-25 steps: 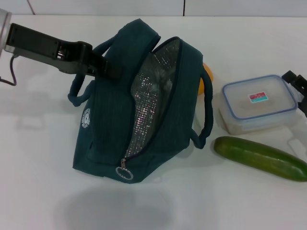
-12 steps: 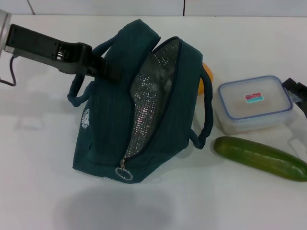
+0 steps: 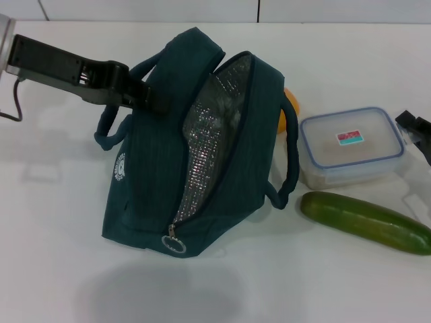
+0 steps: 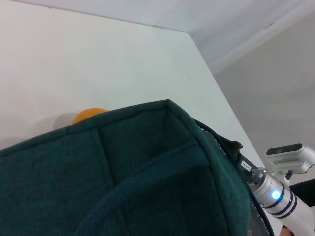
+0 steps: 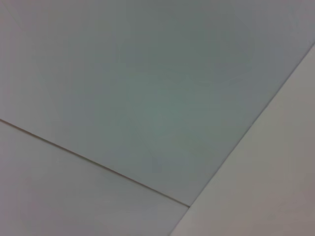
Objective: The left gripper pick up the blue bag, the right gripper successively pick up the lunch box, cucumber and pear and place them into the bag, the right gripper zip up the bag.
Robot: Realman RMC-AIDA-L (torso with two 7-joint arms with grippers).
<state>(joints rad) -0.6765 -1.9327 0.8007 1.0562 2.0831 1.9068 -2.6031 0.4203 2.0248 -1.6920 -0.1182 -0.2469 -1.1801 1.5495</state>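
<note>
The blue bag stands on the white table, with my left gripper shut on its side fabric. Its zip is open, so the silver lining shows, and the ring pull hangs at the low end. In the left wrist view the bag's fabric fills most of the lower half. The lunch box lies right of the bag, and my right gripper touches its right end at the picture's edge. In front of the box lies the cucumber. The pear peeks out behind the bag.
One of the bag's handles hangs toward the lunch box. The table stretches white in front of the bag. A white and silver arm piece with a blue light shows past the bag. The right wrist view holds only plain wall panels.
The lunch box has slid left toward the bag, and the right gripper at its end has shifted slightly. The bag and left gripper have stayed in place.
</note>
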